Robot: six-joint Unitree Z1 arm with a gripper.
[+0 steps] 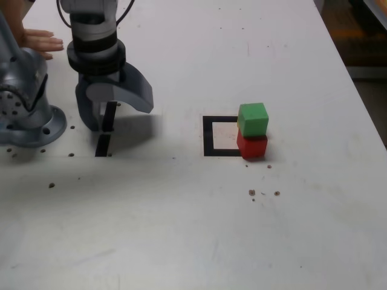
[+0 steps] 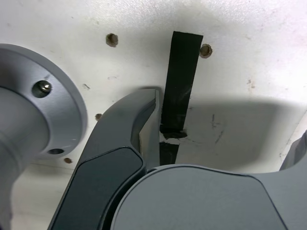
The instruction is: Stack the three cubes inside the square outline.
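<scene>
Only in the exterior view – green cube (image 1: 253, 118) stacked on red cube (image 1: 252, 146), straddling the square outline (image 1: 208, 136)'s edge; gripper (image 1: 115, 112) spread wide, empty.

A lab bench: white table (image 1: 199, 229) with screw holes, bolted-down robot base (image 1: 27, 124).

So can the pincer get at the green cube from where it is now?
Probably yes: the green cube sits exposed atop the red cube, and bare table lies between it and the open pincer.

Open jaws, black tape strip (image 2: 180, 91), arm base (image 2: 33, 110)
</scene>
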